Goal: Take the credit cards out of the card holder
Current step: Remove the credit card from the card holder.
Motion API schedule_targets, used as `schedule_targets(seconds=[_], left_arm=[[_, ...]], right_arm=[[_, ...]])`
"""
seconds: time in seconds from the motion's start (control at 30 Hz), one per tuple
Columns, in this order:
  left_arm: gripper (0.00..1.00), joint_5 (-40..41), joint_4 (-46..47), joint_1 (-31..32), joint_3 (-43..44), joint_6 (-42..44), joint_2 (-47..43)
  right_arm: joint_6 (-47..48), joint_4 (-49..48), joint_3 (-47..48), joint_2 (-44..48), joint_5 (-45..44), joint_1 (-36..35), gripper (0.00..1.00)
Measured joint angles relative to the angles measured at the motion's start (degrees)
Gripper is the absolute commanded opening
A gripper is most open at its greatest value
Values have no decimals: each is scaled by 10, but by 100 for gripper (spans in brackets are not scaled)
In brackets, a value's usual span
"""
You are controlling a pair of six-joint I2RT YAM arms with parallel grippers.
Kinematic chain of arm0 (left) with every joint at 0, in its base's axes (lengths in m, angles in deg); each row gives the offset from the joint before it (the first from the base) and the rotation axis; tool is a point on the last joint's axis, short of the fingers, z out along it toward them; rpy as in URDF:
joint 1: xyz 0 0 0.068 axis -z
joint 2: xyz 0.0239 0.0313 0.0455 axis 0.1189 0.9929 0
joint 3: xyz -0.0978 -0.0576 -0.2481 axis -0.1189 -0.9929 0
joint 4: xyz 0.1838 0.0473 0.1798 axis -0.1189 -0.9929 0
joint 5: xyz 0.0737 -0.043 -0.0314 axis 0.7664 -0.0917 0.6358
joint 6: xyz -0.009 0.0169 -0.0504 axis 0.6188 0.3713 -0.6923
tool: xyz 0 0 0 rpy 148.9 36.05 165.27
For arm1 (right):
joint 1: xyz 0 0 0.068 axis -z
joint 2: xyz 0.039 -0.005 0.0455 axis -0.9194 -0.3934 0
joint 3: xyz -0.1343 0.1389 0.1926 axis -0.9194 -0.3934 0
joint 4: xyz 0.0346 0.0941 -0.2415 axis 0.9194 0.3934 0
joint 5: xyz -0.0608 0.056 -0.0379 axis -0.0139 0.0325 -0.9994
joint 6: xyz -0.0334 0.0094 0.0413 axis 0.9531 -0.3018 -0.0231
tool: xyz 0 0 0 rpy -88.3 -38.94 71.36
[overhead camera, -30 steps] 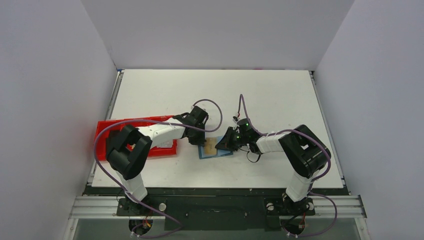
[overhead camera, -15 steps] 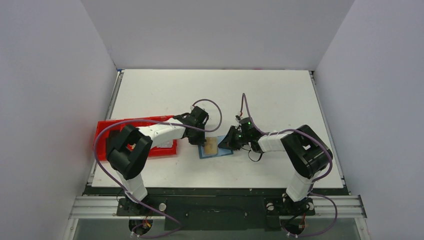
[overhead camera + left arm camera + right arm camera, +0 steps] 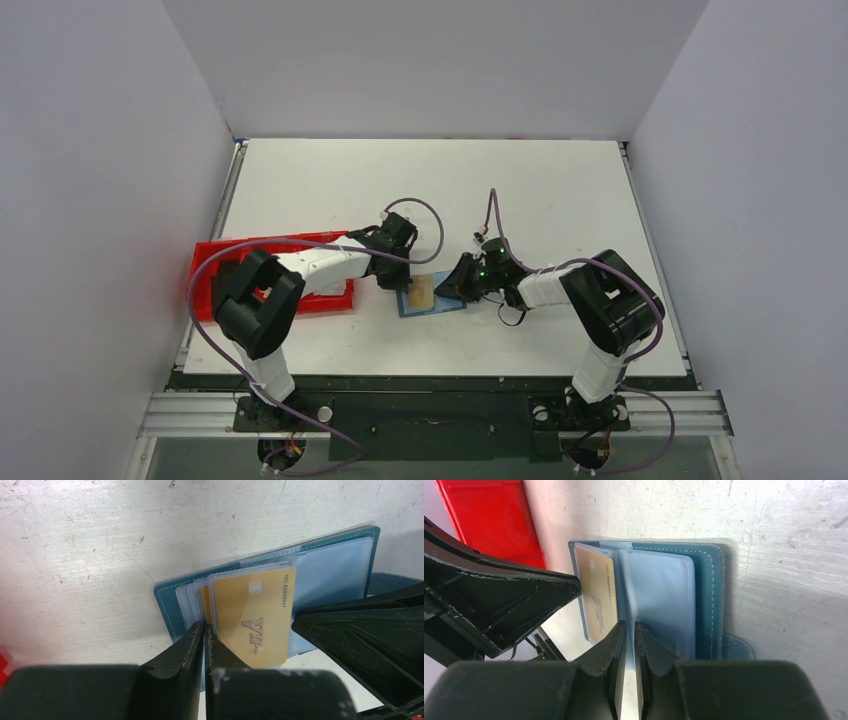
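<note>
Left end effector [image 3: 205, 626], clamped shut at the tan card's [image 3: 255, 615] edge, should draw it straight out of its sleeve [image 3: 235, 571] while the right end effector [image 3: 626, 624], jaws barely apart and grip unclear, pins the card holder [image 3: 709, 595] flat on the desk [image 3: 75, 555].

We saw a red tray [image 3: 338, 296] lying at the left edge of the white worktop [image 3: 540, 190], whose surface looked scuffed and speckled up close. Plain pale walls [image 3: 430, 60] enclosed the worktop on three sides.
</note>
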Motion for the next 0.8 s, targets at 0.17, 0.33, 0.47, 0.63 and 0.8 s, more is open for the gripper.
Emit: schedule_targets(seconds=[0.17,0.33,0.47,0.63,0.8], left_arm=[[2,0,0,0,0,0,0],[2,0,1,0,0,0,1],[2,0,1,0,0,0,1],[2,0,3,0,0,0,2],[2,0,5,0,0,0,2]], right_arm=[[-33,-57,-20,-11,14,3,14],[-55,-90,-30,-18,18,3,15],[-62,-101,-33,-20,21,3,15],[-70,-114,-33,-30,22,-1,14],[-76,-132,-33,-41,26,-4,15]])
